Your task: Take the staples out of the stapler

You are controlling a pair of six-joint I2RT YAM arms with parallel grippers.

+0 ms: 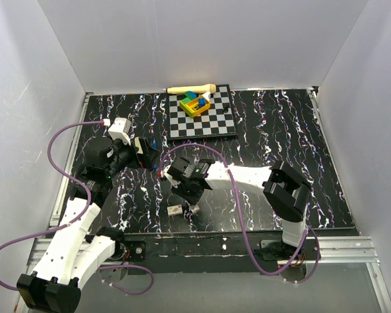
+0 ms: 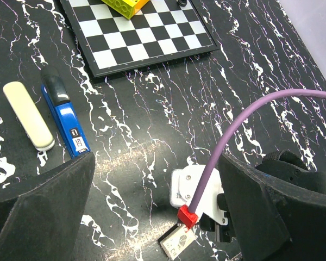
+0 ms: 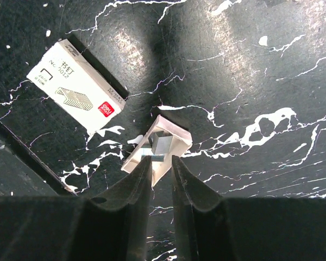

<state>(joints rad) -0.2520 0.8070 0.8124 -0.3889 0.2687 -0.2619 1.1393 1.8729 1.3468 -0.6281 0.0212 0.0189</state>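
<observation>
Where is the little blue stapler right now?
In the left wrist view, the stapler lies flat on the table at left, beside a cream oblong piece, just below the chessboard corner.

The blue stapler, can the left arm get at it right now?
Probably yes. The stapler lies flat on the table just ahead of the left gripper, whose jaws stand wide open. Nothing covers it; only a cream bar lies close beside it.
</observation>
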